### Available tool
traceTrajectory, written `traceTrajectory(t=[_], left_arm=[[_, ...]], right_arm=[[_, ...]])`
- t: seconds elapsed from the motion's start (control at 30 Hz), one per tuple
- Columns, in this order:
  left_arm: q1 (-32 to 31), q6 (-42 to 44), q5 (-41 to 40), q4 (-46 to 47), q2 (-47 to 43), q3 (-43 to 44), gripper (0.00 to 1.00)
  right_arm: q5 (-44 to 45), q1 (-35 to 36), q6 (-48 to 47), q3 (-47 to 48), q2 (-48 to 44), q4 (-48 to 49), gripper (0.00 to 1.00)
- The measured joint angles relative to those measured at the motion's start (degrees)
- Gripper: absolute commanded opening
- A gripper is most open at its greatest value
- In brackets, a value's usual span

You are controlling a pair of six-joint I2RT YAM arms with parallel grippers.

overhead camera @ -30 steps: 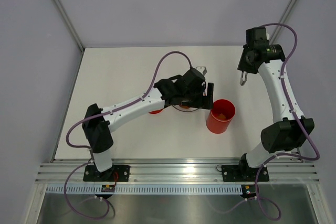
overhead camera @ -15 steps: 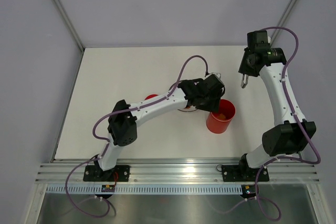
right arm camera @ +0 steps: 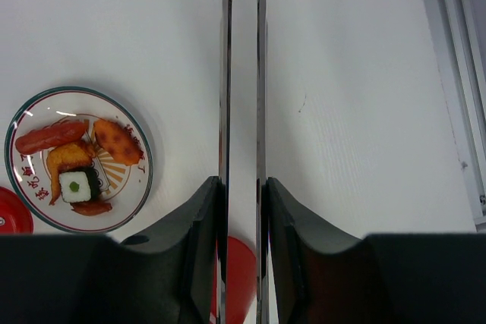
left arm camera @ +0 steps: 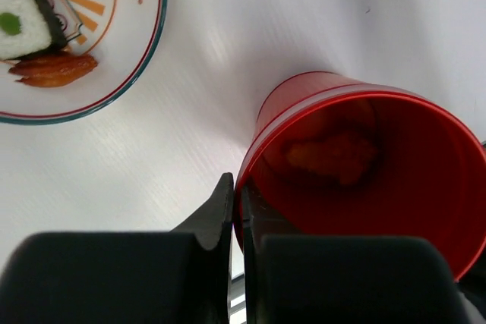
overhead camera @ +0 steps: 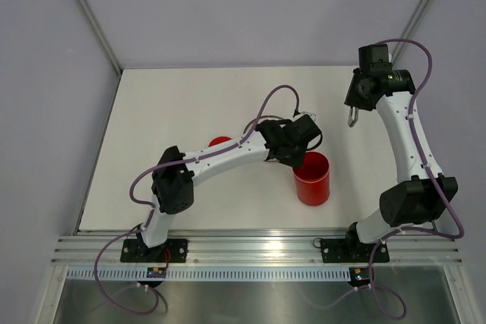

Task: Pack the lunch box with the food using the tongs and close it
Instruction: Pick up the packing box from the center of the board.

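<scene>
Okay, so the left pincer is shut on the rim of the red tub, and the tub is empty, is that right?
Not quite. The left pincer is shut on the rim of the tub, but the tub is not empty: one orange-brown fried bit lies at its bottom. The left wrist view shows this.

You'll see the lunch box (left arm camera: 296,100) is glossy red plastic, smooth inside and out. Beside it, the plate (left arm camera: 121,43) looks glazed and shiny, with printed orange. The desk (left arm camera: 152,172) under it is smooth matt white. The tongs (right arm camera: 225,73) are polished, mirror-bright metal.
</scene>
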Motion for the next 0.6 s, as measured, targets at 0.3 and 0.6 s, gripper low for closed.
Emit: traceTrajectory(t=[0.3,0.6], left_arm=[[-0.11,3.43,-5.95,-3.78,-11.28,-10.75,0.00],[-0.09,6.43,-9.84,-3.93,-17.84,-17.68,0.00]], right_arm=[[-2.49,-0.04,0.04,-2.14,-0.02,2.10,0.36],[-5.31,-0.07,0.31,-3.13,-0.02,3.06,0.35]])
